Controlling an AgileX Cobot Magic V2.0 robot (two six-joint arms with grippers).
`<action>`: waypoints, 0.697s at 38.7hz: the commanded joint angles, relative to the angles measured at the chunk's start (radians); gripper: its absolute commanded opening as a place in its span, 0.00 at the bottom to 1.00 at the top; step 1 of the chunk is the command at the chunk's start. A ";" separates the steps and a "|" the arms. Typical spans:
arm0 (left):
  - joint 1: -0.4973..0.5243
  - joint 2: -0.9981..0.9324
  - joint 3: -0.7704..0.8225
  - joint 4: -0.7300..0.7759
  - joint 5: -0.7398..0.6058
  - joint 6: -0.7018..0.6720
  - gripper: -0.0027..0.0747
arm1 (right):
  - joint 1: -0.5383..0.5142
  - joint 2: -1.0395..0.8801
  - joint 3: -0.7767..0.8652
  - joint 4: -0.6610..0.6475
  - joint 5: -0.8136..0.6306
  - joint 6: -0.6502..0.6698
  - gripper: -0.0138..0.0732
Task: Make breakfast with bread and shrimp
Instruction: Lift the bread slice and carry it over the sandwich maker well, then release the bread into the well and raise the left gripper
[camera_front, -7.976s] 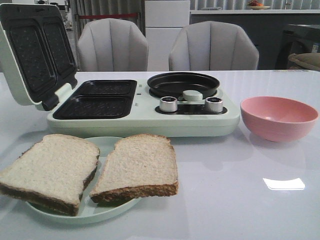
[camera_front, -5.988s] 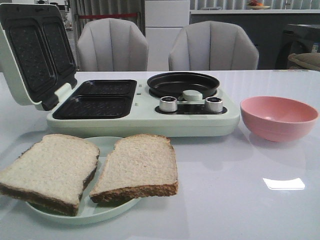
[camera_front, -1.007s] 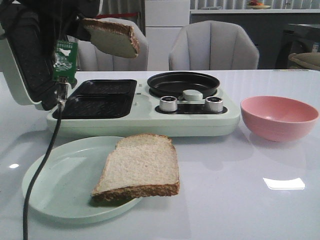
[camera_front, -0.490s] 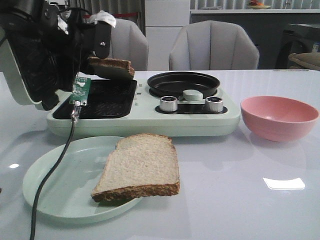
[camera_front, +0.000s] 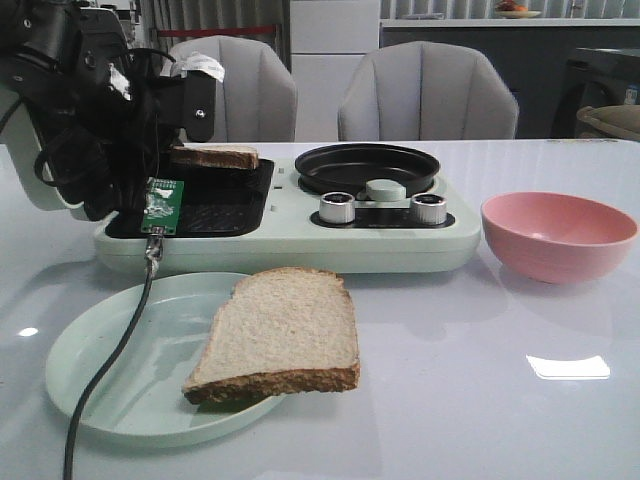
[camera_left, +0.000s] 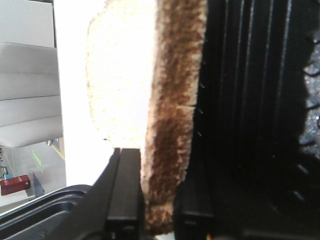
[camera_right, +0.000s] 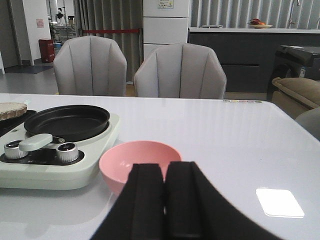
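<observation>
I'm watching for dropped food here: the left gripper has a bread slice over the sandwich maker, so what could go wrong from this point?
The left gripper pinches the bread slice only at one crust edge, so it may sag or tear. It hangs low over the grill plate and might land crooked across the rim when released. The arm's cable trails over the plate and could drag the second slice.

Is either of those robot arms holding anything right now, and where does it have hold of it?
The left gripper pinches a bread slice by its brown crust edge, over the sandwich maker. The right gripper is shut on nothing.
</observation>
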 joint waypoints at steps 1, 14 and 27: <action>0.000 -0.065 -0.015 -0.047 -0.019 -0.014 0.40 | -0.006 -0.019 -0.012 -0.011 -0.080 -0.001 0.32; -0.004 -0.153 0.054 -0.152 -0.064 -0.014 0.62 | -0.006 -0.019 -0.012 -0.011 -0.080 -0.001 0.32; -0.004 -0.247 0.113 -0.432 -0.058 -0.014 0.74 | -0.006 -0.019 -0.012 -0.011 -0.080 -0.001 0.32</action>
